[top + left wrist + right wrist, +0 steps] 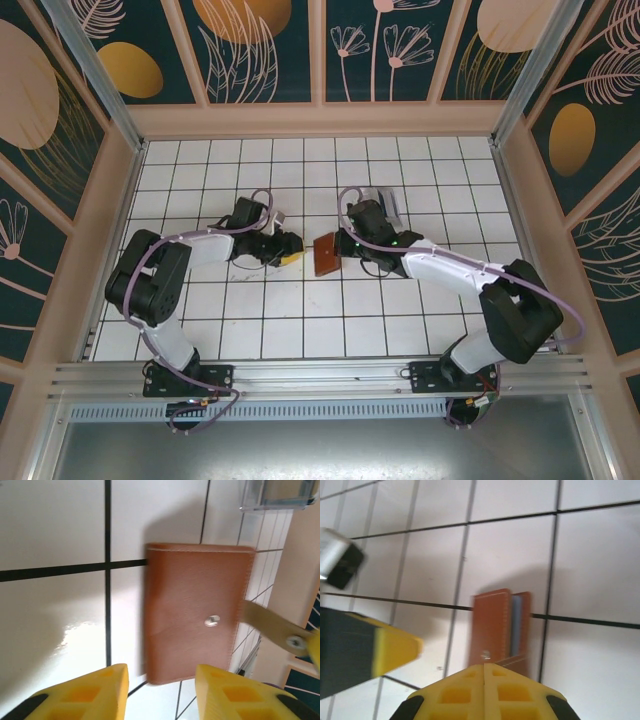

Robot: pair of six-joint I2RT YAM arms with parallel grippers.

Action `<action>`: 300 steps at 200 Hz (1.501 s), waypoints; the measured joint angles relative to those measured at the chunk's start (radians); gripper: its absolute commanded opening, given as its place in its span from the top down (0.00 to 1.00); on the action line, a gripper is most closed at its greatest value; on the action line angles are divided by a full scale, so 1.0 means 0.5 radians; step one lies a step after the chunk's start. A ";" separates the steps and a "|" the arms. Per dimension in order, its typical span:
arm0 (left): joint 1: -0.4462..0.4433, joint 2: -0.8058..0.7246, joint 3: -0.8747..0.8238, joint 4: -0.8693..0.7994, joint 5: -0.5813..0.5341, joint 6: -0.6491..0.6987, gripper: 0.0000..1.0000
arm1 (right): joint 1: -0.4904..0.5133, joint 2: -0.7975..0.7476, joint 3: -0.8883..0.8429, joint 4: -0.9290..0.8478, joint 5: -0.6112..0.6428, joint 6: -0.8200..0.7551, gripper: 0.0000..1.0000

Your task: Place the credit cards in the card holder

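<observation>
card holder [326,255] sits mid-frame in the top view, between the tips of the 2 arms. it seems held up off the bench [300,335] rather than lying flat: the left wrist view faces its brown outer side with the snap, and the right wrist view looks at its edge, with the covers nearly closed. its own pale blue-grey inner sleeves show between the covers there.

right jaws are pressed together with no gap, and the holder's lower end runs under them. i judge they pinch it by the tab [267,624], which stretches toward the right edge of the left wrist view. left jaws stand partly apart, holding nothing, with the holder's near edge just ahead of the gap.

step in hand, as i read it: holding the still-folded holder up by its tab so it can be opened. i cannot tell where the cards lie. next move calls for the left jaws to take the holder's cover and open it, and a firm pinch on the tab.

bench is glossy white tile with dark grid lines. dark teal wall panels [260,50] with gold and peach plant shapes surround it, and a metal rail [320,378] runs along the bottom of the top view.
</observation>
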 measured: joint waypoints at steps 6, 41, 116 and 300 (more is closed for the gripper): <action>0.000 0.005 0.000 0.001 0.001 0.001 0.53 | 0.000 -0.008 0.000 0.026 -0.034 -0.011 1.00; 0.000 0.003 -0.029 0.230 0.091 -0.081 0.44 | 0.000 -0.063 -0.003 0.170 -0.205 -0.052 1.00; 0.002 0.000 -0.132 0.368 0.080 -0.093 0.64 | -0.001 -0.025 -0.011 0.244 -0.377 -0.073 1.00; 0.003 0.002 -0.041 0.227 0.011 0.049 0.58 | -0.146 -0.031 -0.415 0.355 -0.210 0.040 1.00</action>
